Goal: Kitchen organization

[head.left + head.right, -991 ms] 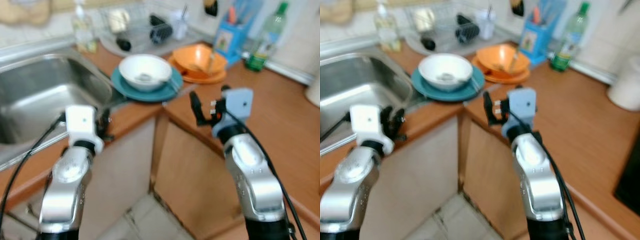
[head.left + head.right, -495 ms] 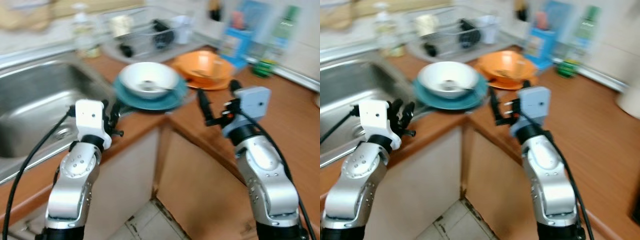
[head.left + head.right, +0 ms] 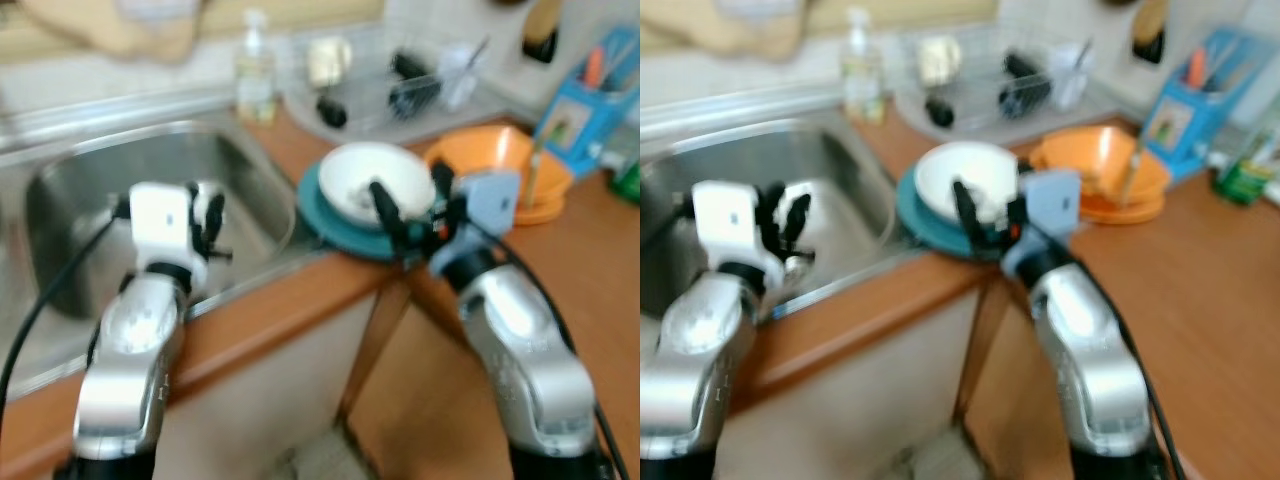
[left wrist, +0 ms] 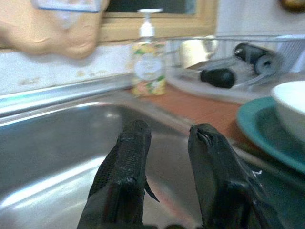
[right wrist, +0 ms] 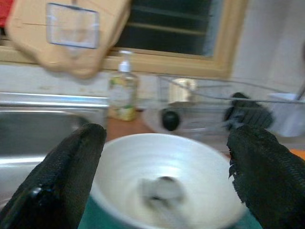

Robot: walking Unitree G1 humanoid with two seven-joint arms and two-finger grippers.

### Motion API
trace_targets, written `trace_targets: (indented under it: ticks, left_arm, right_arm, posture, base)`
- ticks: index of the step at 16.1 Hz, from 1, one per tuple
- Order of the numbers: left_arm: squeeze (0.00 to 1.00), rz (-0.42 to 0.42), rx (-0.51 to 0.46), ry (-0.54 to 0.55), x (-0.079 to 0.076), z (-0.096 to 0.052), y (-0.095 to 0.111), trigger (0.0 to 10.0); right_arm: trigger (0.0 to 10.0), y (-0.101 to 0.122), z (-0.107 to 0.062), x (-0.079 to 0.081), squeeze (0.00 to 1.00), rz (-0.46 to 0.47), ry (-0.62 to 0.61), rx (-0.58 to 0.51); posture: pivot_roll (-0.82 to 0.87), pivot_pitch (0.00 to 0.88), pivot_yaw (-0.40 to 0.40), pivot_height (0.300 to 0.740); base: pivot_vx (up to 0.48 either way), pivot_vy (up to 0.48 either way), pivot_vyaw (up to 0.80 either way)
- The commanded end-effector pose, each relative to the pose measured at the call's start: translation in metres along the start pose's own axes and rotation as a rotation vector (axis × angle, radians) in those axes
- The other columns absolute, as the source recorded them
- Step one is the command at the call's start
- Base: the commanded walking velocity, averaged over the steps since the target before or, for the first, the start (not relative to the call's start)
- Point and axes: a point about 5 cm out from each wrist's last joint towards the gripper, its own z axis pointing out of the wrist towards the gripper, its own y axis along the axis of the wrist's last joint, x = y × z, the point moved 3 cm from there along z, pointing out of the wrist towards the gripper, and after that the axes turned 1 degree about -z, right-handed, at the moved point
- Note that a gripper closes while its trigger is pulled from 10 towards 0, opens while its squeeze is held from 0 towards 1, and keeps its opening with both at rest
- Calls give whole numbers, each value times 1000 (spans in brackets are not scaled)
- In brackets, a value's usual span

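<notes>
White and round, the bowl has no long axis; its mouth faces up and it sits on a teal plate at the counter's corner, just right of the steel sink. We see our right gripper spread wide in front of it, one black finger at either side of the rim, not touching. A spoon-like shape lies blurred in the bowl's bottom. Our left gripper hovers over the sink with fingers slightly parted, holding nothing. Behind stand a soap bottle (its label is too blurred to read), a dish rack and an orange bowl
</notes>
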Motion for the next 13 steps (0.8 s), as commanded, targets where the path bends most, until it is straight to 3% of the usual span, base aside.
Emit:
trace_targets:
  ticks: [1,4,6,13]
  left_arm:
    - [0,0,-17,-39,-11,4,7,10000]
    - [0,2,-21,-41,-11,4,9,10000]
    - [0,5,-22,-41,-11,4,10,10000]
    - [0,3,-13,-79,-18,4,8,10000]
  right_arm:
    - [10000,6,-1,-6,1000,-10,-5,-13]
    - [10000,9,0,-4,1000,-50,25,-13]
    - [10000,13,0,-5,1000,-13,2,-27]
    - [10000,23,-2,-11,1000,14,-15,-87]
  posture:
    - [-160,0,-34,740]
    - [-160,0,-34,740]
    - [-166,0,-32,740]
    - [-176,0,-22,740]
  base:
    - [296,0,0]
    - [291,0,533]
    - [253,0,0]
    - [0,0,0]
